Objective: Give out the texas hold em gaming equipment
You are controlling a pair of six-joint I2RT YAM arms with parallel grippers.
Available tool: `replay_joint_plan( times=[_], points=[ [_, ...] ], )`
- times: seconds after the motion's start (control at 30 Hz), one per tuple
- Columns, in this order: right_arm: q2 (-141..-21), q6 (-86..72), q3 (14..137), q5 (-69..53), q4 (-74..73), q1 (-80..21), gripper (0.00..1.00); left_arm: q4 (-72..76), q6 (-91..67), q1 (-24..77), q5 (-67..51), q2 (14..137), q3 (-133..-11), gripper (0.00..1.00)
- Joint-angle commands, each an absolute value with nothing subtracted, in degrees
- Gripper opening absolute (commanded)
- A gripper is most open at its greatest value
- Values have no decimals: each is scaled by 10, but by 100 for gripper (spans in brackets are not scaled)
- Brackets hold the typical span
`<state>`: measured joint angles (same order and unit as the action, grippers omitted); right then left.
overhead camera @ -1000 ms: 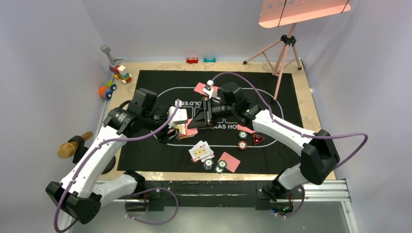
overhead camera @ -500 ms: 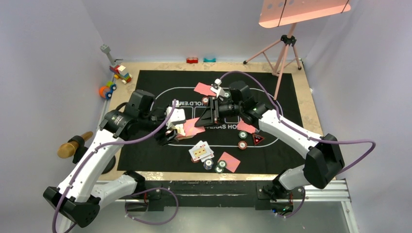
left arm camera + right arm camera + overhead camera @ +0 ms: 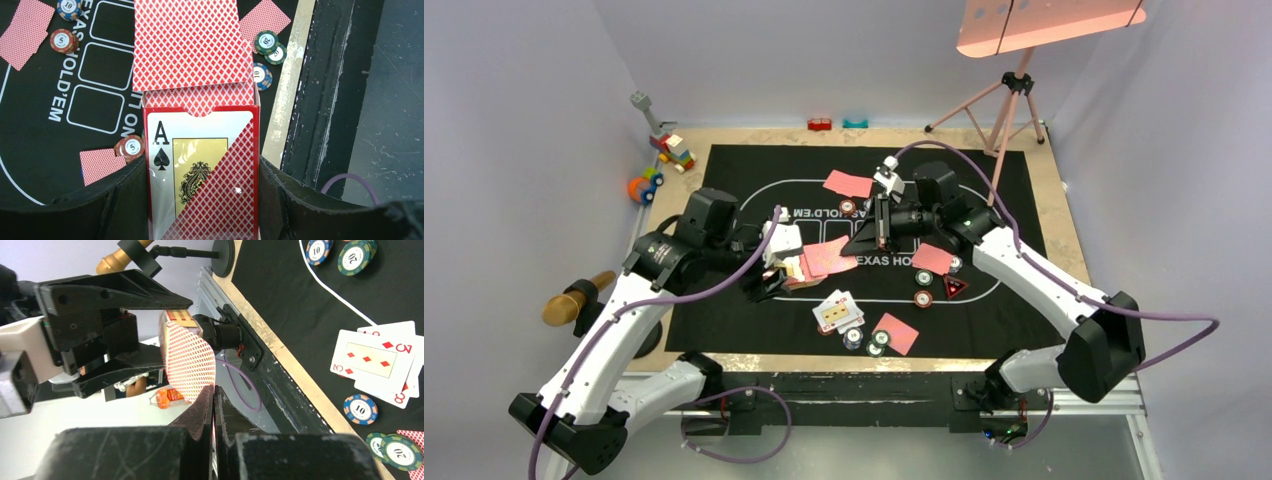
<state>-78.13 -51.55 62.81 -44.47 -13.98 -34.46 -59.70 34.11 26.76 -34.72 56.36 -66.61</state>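
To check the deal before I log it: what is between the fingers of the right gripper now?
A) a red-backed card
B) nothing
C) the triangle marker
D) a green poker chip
A: the right gripper is shut on the edge of a red-backed card, in front of the card box that the left gripper holds.

Card: red-white diamond lattice back. Box: red edges, black ace of spades on white, gold panel. Mat: black, white print. Blue chip, red chip, green chip.
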Motion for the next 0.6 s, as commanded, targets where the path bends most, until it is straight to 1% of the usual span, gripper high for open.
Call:
replay_joint_plan(
  times=[0.0, 0.1, 0.2, 0.27, 0.4, 0.57],
  points=[
    [-747, -506, 667, -447, -158, -323, 0, -574, 331, 266, -374, 553, -660, 0],
    [-727, -493, 689, -445, -171, -297, 0, -576, 324, 266, -374, 554, -658, 0],
    [-726, -438, 735, -428, -233, -271, 0, -588, 322, 266, -376, 557, -659, 0],
    [-732, -384, 769, -387, -283, -266, 0, -602, 323, 265, -377, 559, -662, 0],
    [-757, -270, 820, -215, -374, -276, 0, -635, 339, 263, -377, 554, -672, 0],
    [-835, -174, 853, 22, -413, -353, 0, -692, 341, 259, -391, 552, -697, 0]
  ],
)
